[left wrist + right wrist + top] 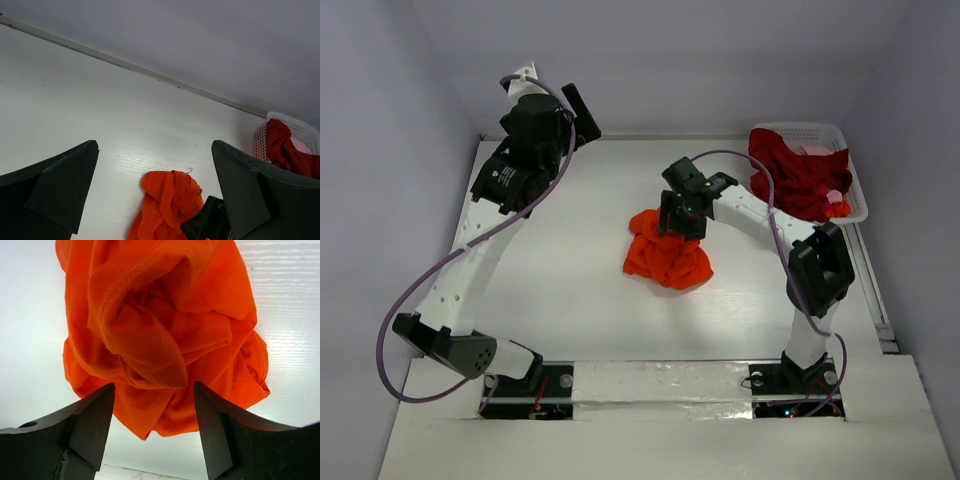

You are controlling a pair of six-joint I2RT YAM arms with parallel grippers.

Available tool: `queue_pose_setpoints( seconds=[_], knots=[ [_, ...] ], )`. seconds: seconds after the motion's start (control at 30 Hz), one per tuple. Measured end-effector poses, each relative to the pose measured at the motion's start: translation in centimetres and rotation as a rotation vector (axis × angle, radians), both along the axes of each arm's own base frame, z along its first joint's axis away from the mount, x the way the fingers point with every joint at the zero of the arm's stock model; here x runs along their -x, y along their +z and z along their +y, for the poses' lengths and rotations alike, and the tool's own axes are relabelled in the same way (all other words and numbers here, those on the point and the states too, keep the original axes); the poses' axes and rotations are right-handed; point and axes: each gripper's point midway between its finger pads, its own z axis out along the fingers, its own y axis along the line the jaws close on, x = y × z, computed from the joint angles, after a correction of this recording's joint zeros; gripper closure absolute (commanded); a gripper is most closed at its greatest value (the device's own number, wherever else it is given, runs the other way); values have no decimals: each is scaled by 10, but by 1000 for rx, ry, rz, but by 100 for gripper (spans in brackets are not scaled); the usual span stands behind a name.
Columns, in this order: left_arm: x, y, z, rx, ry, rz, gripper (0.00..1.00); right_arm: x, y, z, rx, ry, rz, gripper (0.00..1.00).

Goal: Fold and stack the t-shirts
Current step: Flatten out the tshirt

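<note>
Left of the white basket (825, 128), in the top view, the orange-red t-shirt (670, 262) lies crumpled on the table (570, 300). Your right gripper (682, 225) hangs over the shirt's far edge. The dark crimson t-shirt (795, 175) and a bit of pink cloth (817, 150) sit in the basket itself.

From the left wrist, the left gripper (155, 147) stands wide open and empty, well away from the basket, looking across at the orange heap.

From the right wrist, the jaws stand apart with the bunched cloth between and beyond them, and nothing is pinched yet. The step, as I judge it, is finding a hold to spread this shirt flat. Aim for the ribbed band (115, 270), not the whole wad. Take a single layer, then lift away from the basket so the shirt unfurls. Bring the left gripper in for the opposite corner.
</note>
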Motion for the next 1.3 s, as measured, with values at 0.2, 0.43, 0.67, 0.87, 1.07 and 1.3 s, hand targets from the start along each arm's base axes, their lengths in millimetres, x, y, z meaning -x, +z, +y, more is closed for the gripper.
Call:
queue_pose_setpoints(
  seconds=[0.2,0.43,0.67,0.87,1.07,1.3],
  knots=[
    [0,0,1,0,1,0,1,1,-5,2,-3,13,9,39],
    [-1,0,3,0,6,0,1,0,-7,3,0,25,7,39],
    [-1,0,3,1,6,0,1,-6,-16,3,17,38,-1,44],
    [-1,0,3,2,3,0,1,-12,-20,2,46,49,-19,45],
    [-1,0,2,2,1,1,1,-24,-11,2,61,46,-68,55],
    [-1,0,2,4,-3,1,1,-31,-5,0,78,43,-99,81]
  ],
)
